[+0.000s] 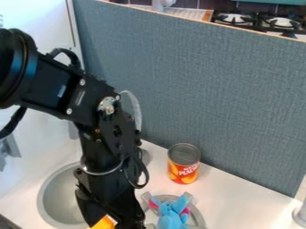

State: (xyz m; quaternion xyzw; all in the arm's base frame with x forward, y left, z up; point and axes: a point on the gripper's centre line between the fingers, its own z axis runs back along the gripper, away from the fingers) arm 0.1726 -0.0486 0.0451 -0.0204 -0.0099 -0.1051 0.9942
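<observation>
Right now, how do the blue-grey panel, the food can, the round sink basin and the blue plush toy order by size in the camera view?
1. Blue-grey panel
2. Round sink basin, partly hidden
Unsure: food can and blue plush toy look similar.

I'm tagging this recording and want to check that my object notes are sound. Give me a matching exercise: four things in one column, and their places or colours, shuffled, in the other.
Things
1. Can
2. Plush toy
3. Round basin
4. Stove

Places or colours
A. Blue with pink parts
B. Beyond the blue-grey panel, at the view's upper right
C. Upright on the white counter, with a red and orange label
D. Sunk into the counter, at the view's lower left

Right pairs: 1-C, 2-A, 3-D, 4-B
</observation>
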